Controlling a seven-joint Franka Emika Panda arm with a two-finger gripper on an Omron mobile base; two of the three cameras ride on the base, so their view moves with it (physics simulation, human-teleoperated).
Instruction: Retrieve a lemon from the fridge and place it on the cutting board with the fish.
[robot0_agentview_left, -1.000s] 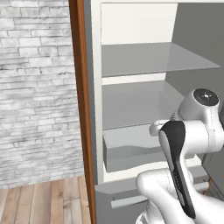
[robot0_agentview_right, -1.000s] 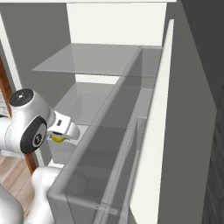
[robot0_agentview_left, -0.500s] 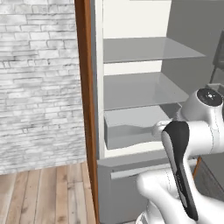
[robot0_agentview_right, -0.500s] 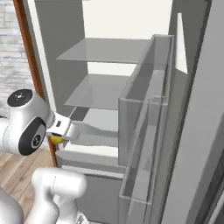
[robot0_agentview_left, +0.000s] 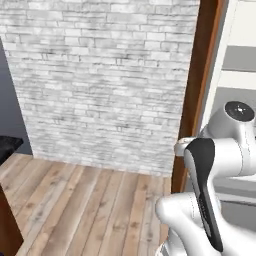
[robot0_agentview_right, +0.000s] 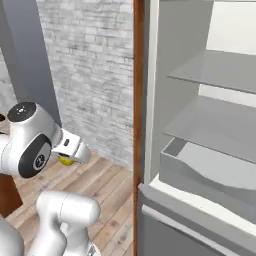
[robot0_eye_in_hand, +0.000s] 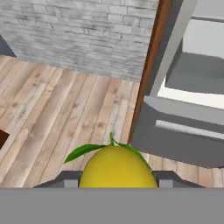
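One lemon (robot0_eye_in_hand: 117, 168) sits clamped in my end effector (robot0_agentview_right: 70, 157), outside the fridge (robot0_agentview_right: 200, 130); next I must find the cutting board.

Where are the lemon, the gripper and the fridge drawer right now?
lemon (robot0_eye_in_hand: 117, 168): hand view, on the middle of its yellow skin.
gripper (robot0_agentview_right: 70, 156): right base view, at the fingertips closed on the lemon.
fridge drawer (robot0_eye_in_hand: 183, 138): hand view, on its grey front below the handle bar.

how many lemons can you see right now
1. The lemon sits between the gripper's fingertips, outside the fridge, over the wood floor. More could be hidden in the fridge parts out of view.
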